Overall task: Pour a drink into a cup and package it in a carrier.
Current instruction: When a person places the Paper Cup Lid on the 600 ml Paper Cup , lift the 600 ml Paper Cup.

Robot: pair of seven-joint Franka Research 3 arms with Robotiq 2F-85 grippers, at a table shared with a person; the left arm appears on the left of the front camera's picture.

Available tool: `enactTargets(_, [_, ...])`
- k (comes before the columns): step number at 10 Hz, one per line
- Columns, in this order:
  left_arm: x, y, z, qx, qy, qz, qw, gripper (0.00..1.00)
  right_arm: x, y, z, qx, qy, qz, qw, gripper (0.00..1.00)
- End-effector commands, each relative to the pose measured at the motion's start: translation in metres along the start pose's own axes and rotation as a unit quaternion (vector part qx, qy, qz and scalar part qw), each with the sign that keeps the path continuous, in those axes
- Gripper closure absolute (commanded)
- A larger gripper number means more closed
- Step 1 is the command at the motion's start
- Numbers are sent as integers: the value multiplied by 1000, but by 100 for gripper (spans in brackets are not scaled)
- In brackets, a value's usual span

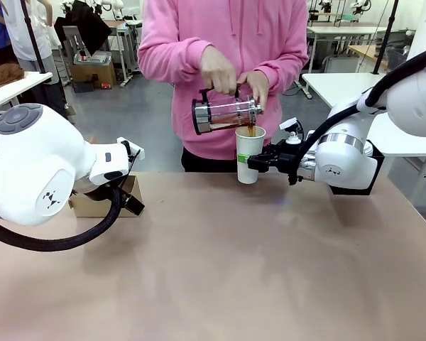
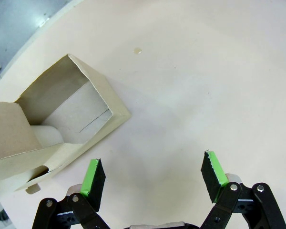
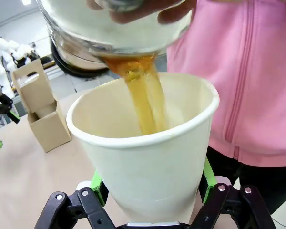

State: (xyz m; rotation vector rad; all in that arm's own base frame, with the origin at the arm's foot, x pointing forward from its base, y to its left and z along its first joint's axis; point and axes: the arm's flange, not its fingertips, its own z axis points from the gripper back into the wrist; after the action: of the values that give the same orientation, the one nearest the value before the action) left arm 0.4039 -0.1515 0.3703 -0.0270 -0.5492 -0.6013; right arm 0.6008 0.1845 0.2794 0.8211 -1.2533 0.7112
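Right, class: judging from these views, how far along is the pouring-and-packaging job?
Done: the right pincer grips the cup. In hand: a person's hand tips the pitcher, and the drink streams into the cup. Still to do: the carrier beside the open left pincer holds no cup yet.

No words or numbers can be read; the left arm point(image 1: 35, 167) and the right arm point(image 1: 349, 150) each bear a small dark letterless emblem point(image 1: 51, 201).

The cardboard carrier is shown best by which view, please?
The left wrist view: carrier close, open compartment seen from above. Front view: mostly hidden behind the left arm. Right wrist view: small, far off.
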Motion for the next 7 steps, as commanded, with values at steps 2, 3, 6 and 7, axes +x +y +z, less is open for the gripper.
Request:
enactTargets(2, [0,0,0,-1,-1,0,1000,0,3,3,2,-1,-1,-1,1000,13])
enactTargets(3, [0,0,0,-1,-1,0,1000,0,3,3,2,-1,-1,-1,1000,13])
enactTargets(6, [0,0,0,-1,-1,0,1000,0,3,3,2,-1,-1,-1,1000,13])
enactTargets(7, [0,0,0,-1,-1,0,1000,0,3,3,2,-1,-1,-1,1000,13])
